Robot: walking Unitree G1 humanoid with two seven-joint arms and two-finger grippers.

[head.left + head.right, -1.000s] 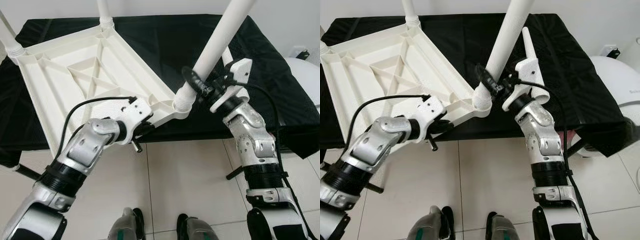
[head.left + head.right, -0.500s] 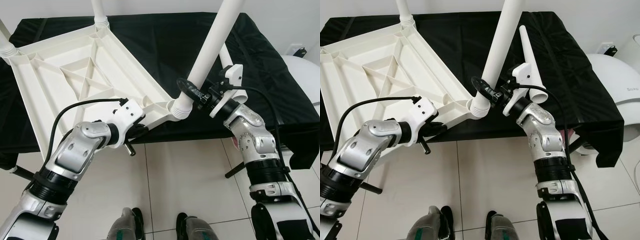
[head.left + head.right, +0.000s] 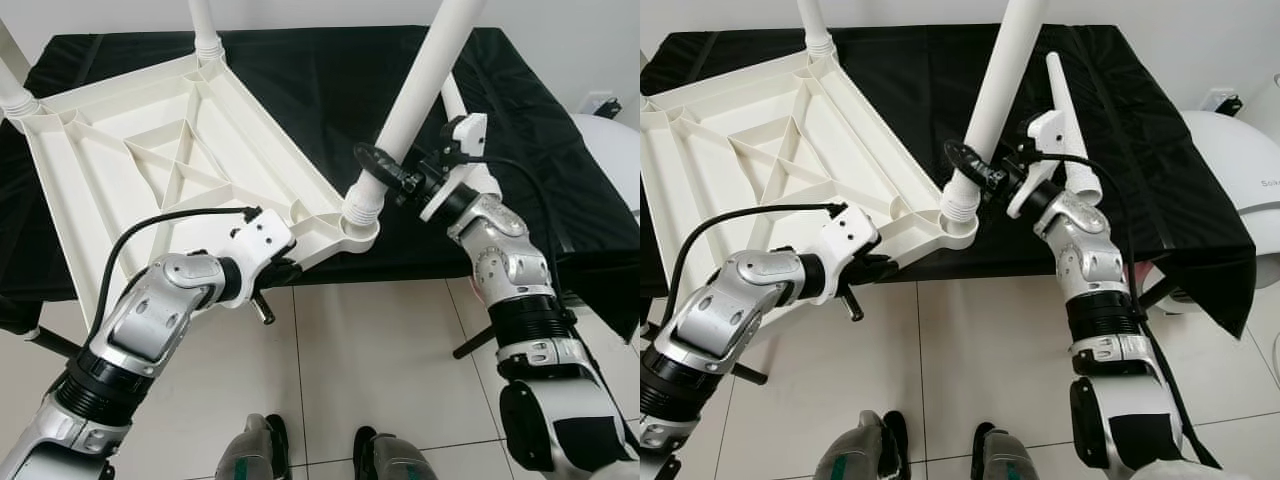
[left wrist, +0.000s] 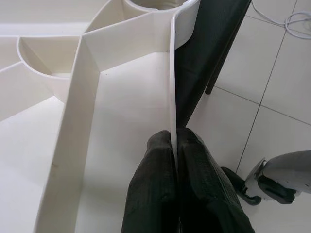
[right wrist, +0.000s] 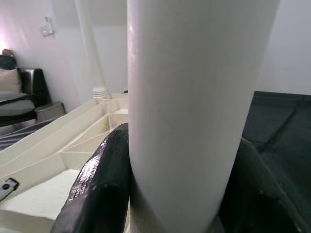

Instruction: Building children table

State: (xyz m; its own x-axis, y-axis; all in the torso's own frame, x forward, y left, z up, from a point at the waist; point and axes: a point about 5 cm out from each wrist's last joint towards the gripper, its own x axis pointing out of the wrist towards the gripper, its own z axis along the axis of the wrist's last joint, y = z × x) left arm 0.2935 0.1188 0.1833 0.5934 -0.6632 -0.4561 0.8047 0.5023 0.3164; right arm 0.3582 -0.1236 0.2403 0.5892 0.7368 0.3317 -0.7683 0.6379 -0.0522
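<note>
Black cloth [image 3: 300, 70] over bench, white appliance [image 3: 1230, 150] at right, tiled floor [image 3: 380, 370].

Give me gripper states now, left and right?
Left gripper: shut on the rim of the upturned white tabletop.
Right gripper: shut around the white table leg, just above its corner socket.

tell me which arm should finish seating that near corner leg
Right, probably. The right gripper is already clamped around the leg just above its socket, so it can push or twist. The left gripper is pinching the tabletop rim, steadying it.
</note>
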